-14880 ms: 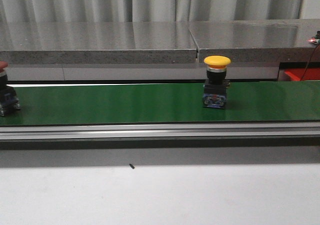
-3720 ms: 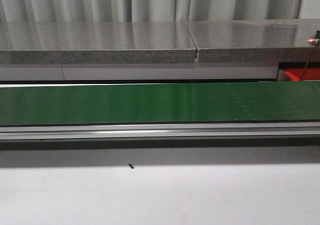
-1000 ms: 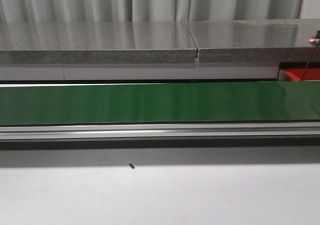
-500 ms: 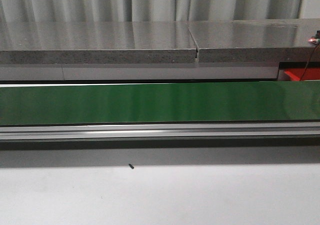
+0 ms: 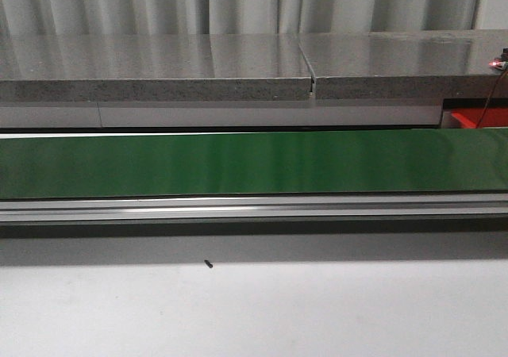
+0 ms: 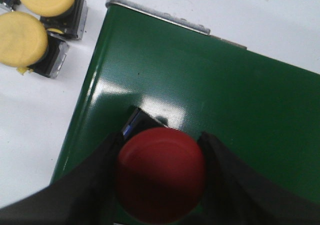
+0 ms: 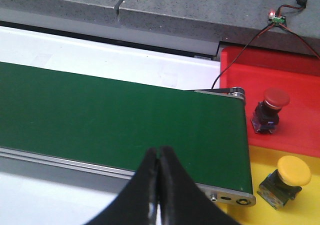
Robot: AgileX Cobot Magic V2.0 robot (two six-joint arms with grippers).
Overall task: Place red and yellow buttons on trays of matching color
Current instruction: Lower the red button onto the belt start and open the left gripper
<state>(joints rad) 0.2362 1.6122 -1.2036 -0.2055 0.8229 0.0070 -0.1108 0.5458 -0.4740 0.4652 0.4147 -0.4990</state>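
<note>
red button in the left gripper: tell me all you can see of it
The red button has a smooth, matte-looking domed cap that hides most of it from above. A dark block body with a blue edge peeks out beyond the cap. It sits over the green belt, between the left gripper's black fingers, which flank the cap closely.

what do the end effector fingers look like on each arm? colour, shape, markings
Both wrist views show the same style: matte black fingers, broad at the base and tapering toward the tips, on the left end effector and the right end effector. No markings, labels or cables visible on either; the front view shows neither arm.
</note>
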